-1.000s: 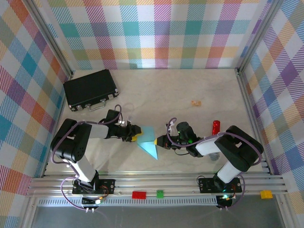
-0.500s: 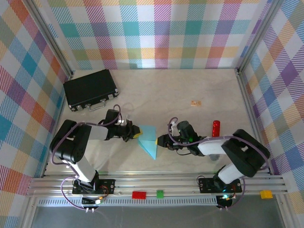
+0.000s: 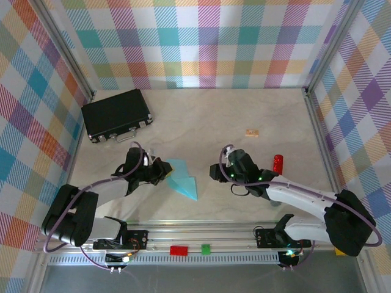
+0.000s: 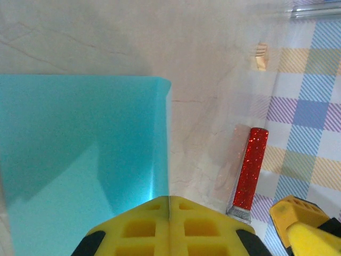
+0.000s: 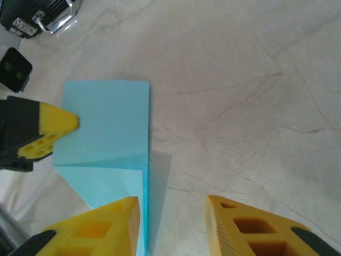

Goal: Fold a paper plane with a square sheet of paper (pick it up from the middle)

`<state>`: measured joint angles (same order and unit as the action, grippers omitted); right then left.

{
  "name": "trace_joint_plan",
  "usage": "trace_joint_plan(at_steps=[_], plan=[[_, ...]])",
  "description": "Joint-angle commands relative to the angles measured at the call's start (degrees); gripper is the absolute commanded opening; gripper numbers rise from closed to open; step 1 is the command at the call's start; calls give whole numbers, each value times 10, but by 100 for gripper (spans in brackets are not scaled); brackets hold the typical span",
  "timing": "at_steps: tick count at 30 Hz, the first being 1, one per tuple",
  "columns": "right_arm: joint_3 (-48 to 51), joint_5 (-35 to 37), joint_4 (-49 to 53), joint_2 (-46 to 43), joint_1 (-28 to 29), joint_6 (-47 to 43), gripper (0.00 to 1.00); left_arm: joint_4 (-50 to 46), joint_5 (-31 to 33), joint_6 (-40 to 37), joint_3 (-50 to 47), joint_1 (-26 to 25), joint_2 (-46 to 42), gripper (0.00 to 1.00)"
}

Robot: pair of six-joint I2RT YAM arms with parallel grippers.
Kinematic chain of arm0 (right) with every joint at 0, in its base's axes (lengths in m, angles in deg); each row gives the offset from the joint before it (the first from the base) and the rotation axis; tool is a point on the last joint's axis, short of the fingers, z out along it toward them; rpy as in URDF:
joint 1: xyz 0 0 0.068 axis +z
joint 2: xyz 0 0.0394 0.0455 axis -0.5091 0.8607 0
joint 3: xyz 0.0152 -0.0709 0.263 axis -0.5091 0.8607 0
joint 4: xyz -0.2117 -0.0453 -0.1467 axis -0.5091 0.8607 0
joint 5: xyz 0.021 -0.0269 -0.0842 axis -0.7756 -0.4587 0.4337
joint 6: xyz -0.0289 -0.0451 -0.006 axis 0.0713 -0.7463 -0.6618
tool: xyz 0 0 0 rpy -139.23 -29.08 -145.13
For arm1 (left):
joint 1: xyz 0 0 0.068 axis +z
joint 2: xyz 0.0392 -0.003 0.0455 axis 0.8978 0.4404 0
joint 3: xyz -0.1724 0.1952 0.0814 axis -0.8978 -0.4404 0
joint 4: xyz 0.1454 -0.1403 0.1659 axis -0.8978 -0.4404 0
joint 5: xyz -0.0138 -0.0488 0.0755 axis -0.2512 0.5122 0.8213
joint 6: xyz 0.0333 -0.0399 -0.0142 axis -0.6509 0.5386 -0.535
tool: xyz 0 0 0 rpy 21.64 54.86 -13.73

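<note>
Paper: your turquoise paper (image 3: 182, 185) is just above the bench (image 3: 275, 110), between your two hands. It is already folded to a long shape, with a slanted crease across it and a pointed end toward the near edge.
Left hand: your left hand (image 3: 160, 174) has its yellow fingers pressed together. The tip touches the left edge of the paper. The paper is caught between the fingers.
Right hand: your right hand (image 5: 173, 224) has its fingers spread, with nothing between them. It is near the right side of the paper, and from above it does not touch it.
Case: the black case (image 3: 116, 114) lies shut at the far left of the bench, well apart from the paper.
Marker: the red marker (image 3: 278, 163) is to the right of your right hand.
Scrap: a small tan scrap (image 3: 251, 132) lies farther back, alone.
</note>
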<state>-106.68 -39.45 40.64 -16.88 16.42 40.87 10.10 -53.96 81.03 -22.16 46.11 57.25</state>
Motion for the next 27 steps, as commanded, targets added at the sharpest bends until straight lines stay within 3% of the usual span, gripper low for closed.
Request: trace_joint_plan(at_steps=[1, 7, 13, 18, 22, 27], plan=[[7, 81, -62, 0, 70, -144, 36, -28, 19, -5, 0, -11, -19, 8], [-34, 186, -66, 94, 195, -243, 35, 2, -17, -1, 6, -11, 10, 17], [-73, 285, -96, 193, 282, -301, 38, -47, -30, -39, 38, -11, 12, 23], [-100, 285, -92, 241, 292, -306, 42, -52, -36, -41, 41, -11, 9, 20], [-116, 341, -88, 280, 293, -291, 46, -53, -41, -41, 41, -11, 11, 16], [-129, 349, -87, 310, 292, -276, 37, -56, -42, -41, 41, -11, 7, 16]])
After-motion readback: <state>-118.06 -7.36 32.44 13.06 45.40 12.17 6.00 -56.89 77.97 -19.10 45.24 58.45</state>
